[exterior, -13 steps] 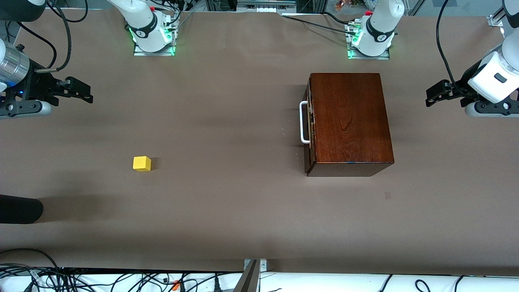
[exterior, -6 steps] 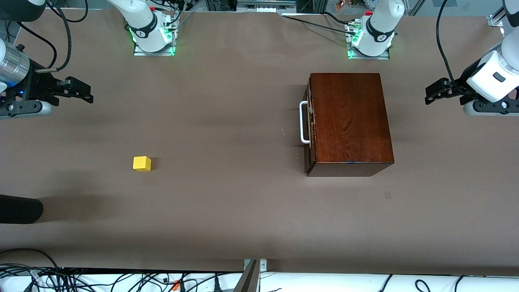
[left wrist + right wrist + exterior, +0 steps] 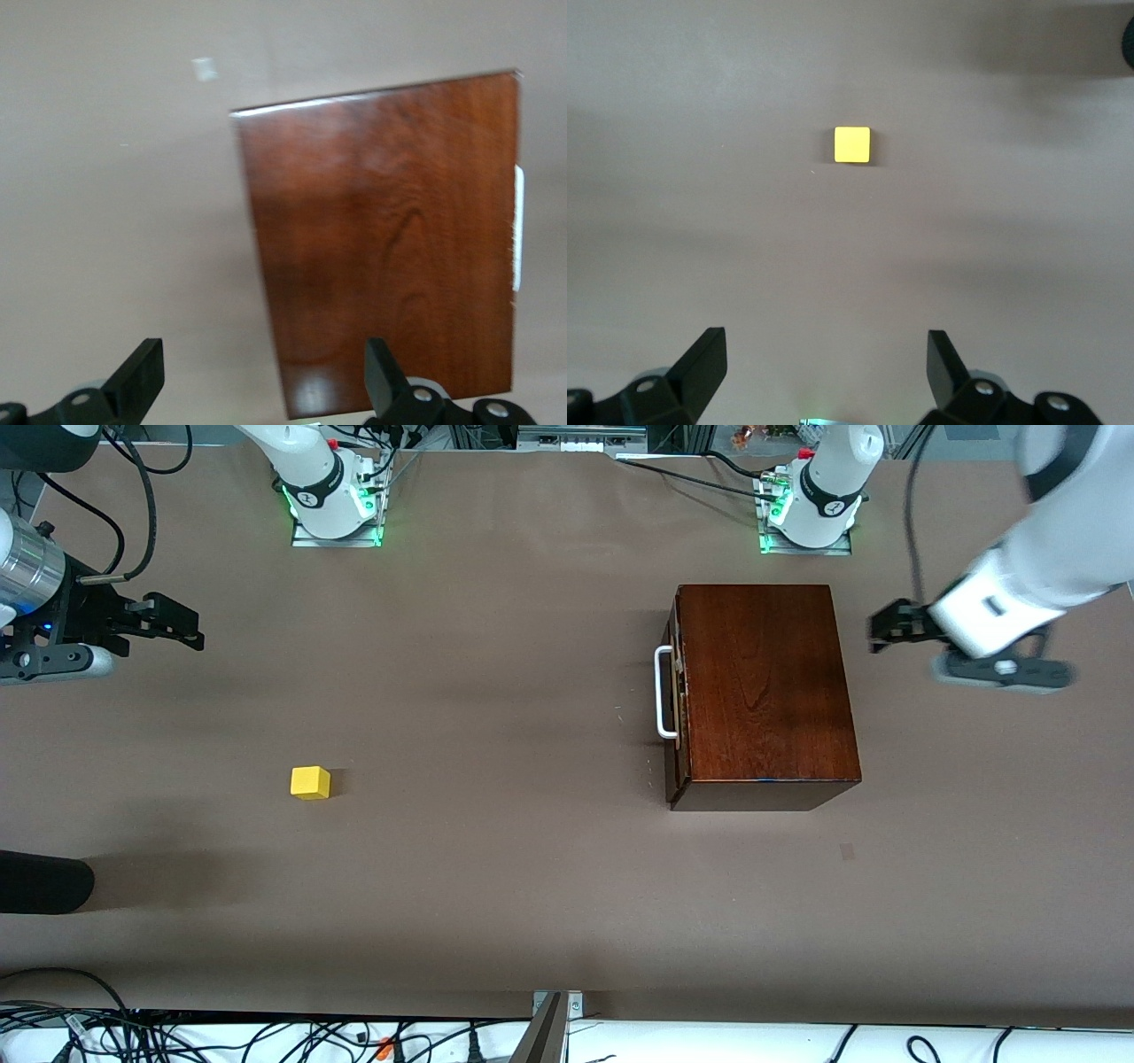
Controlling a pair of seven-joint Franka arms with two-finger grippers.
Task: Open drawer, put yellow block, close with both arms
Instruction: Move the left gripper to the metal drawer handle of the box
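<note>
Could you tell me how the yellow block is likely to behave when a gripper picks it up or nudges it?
The yellow block looks like a plain, flat-faced cube, so it probably stays rigid and will not roll. It sits flat on the table, so a push would likely slide it, not tip it. Being small, it is probably light.

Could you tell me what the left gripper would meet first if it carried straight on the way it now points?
Probably the wooden box: the open left gripper points toward its top panel. It may be high enough to pass over; depth is unclear.
</note>
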